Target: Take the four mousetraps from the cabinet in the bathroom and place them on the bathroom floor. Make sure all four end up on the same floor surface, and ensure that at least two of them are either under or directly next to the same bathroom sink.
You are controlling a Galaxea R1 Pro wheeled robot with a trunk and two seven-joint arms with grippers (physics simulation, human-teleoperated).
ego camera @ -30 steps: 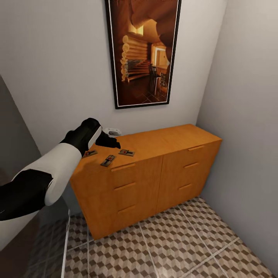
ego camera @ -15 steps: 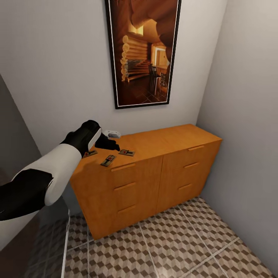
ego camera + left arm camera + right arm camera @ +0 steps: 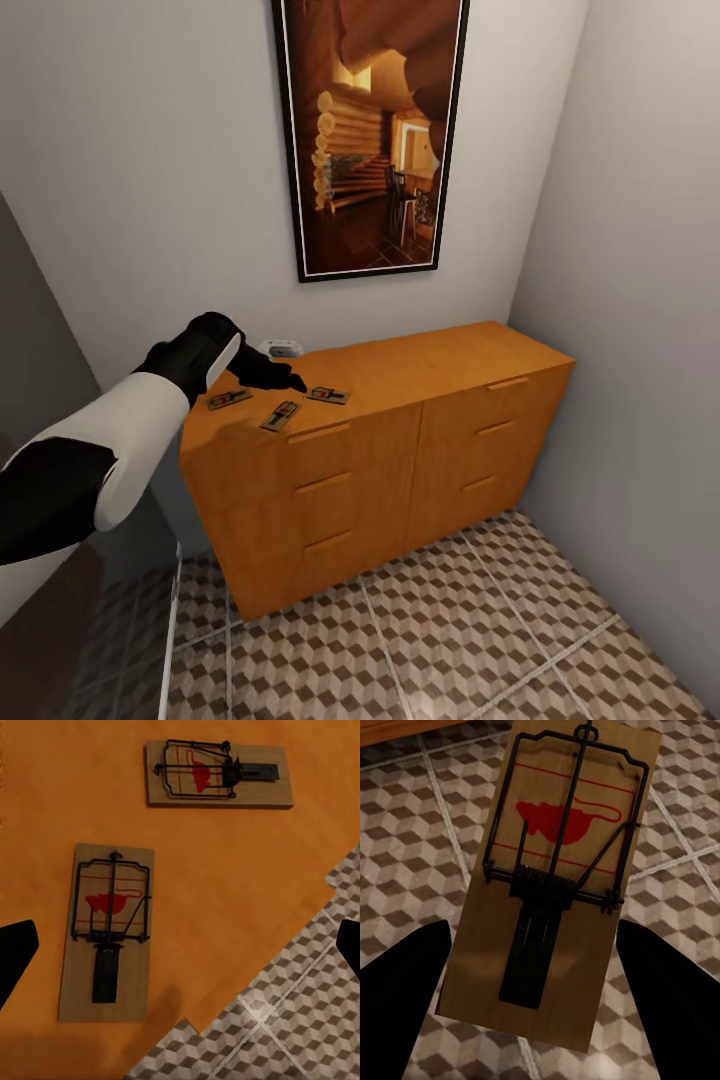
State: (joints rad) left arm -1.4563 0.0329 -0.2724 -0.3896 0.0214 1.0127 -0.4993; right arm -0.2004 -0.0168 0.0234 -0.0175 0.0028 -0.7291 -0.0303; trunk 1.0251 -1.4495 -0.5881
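Early stage: three mousetraps (image 3: 281, 414) lie on top of the cabinet (image 3: 400, 450), none seen on the bathroom floor (image 3: 420, 640) yet. Left gripper (image 3: 285, 378) hovers w/ fingers spread, empty, over two traps. Right gripper (image 3: 536, 967) clasps a fourth mousetrap (image 3: 556, 877) above the tiles. All drawers shut; contents unseen.

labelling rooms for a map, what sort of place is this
Probably a small tiled room at home, perhaps a bathroom corner, though no fixtures show here. Clues: cube-pattern floor tiles, a wooden six-drawer cabinet against the wall carrying mousetraps, and a framed log-cabin picture.
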